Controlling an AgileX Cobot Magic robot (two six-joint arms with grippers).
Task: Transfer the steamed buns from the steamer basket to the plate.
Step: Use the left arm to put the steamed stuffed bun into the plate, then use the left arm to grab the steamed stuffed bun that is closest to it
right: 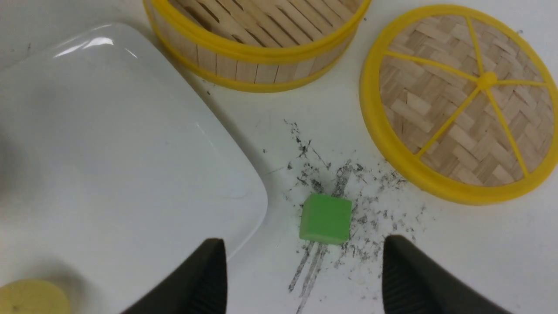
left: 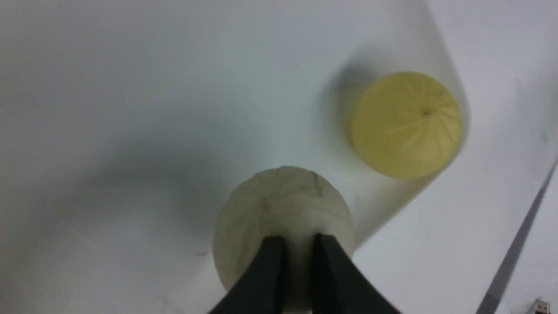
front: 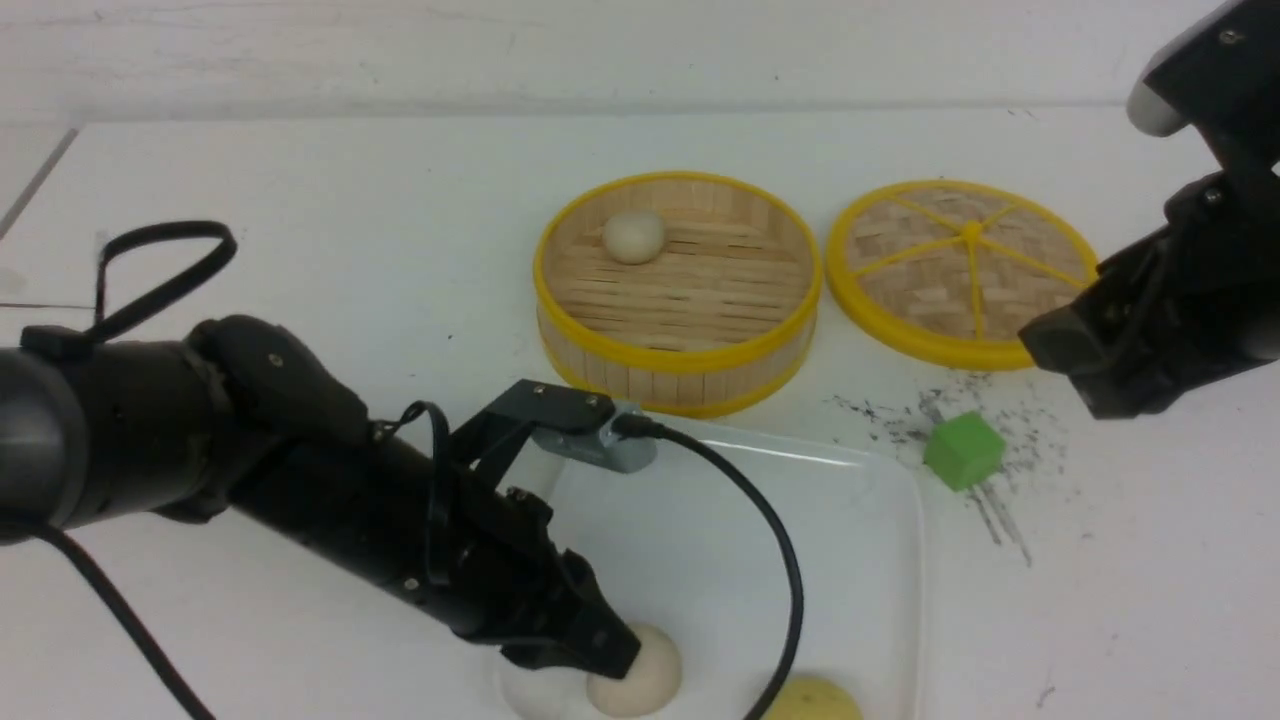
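- The left gripper [left: 300, 246] is down over the plate [front: 860, 560], at the near edge of the front view.
- Its jaws stand only a narrow slit apart. The tips rest against the top of an off-white bun [left: 279, 200] that hangs above the plate. The bun is far wider than the slit, and the tips pinch it.
- A yellow bun [left: 405, 124] lies on the same plate, near the off-white bun but apart from it, tucked into a rounded corner.
- A second off-white bun [front: 634, 237] is alone in the steamer basket [front: 680, 350], on the slatted floor toward the far left of the ring.
- The basket stands on the worktop [front: 300, 200] just beyond the plate's far edge.
- The basket's lid [front: 965, 270] lies flat on the worktop just to the right of the basket, showing its woven face and yellow spokes.
- A green cube [right: 325, 218] sits on the worktop between the plate and the lid, among black scuff marks [right: 305, 148].
- The right gripper [right: 305, 270] hangs above the worktop near the cube. Its jaws are spread wide and it holds nothing.
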